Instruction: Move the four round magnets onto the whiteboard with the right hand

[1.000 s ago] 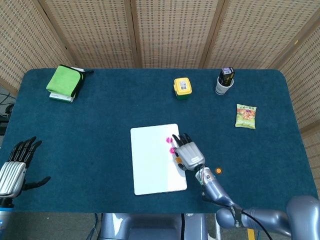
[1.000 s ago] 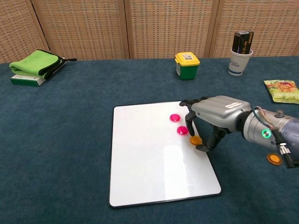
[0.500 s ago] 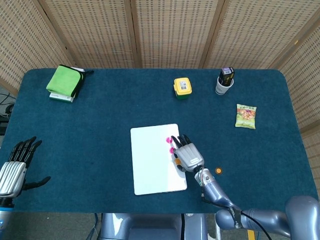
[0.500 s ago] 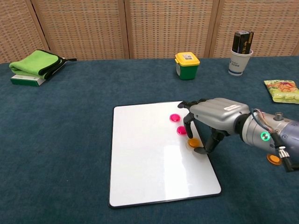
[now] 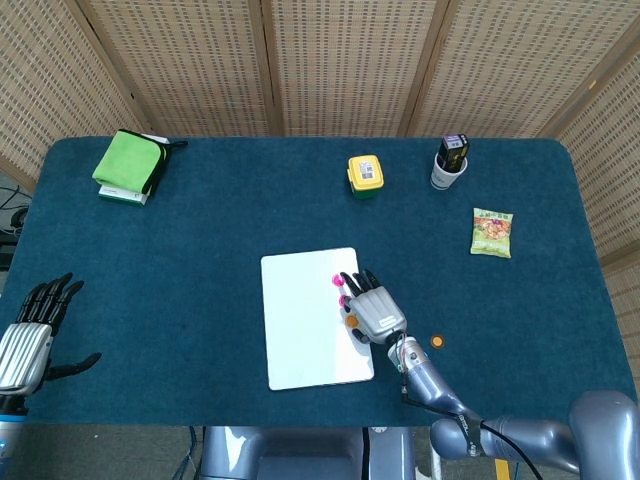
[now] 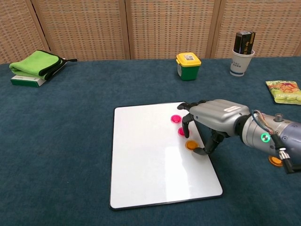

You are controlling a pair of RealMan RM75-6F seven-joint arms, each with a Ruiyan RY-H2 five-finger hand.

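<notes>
You see a plain white rectangular whiteboard (image 6: 150,160) on the dark teal felt-covered table (image 6: 61,141), carrying two pink round magnets (image 6: 176,119) and one orange round magnet (image 6: 190,145); another orange round magnet (image 6: 275,160) lies on the teal, and your grey metal right hand (image 6: 214,117) has black fingers (image 6: 185,123).

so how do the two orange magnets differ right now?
One orange magnet lies on the whiteboard, under the right robot hand; the other orange magnet sits on the blue cloth off the board, behind the right forearm. The first shows whole in the chest view, the second is partly hidden by the wrist. Both are round, flat and orange.
</notes>
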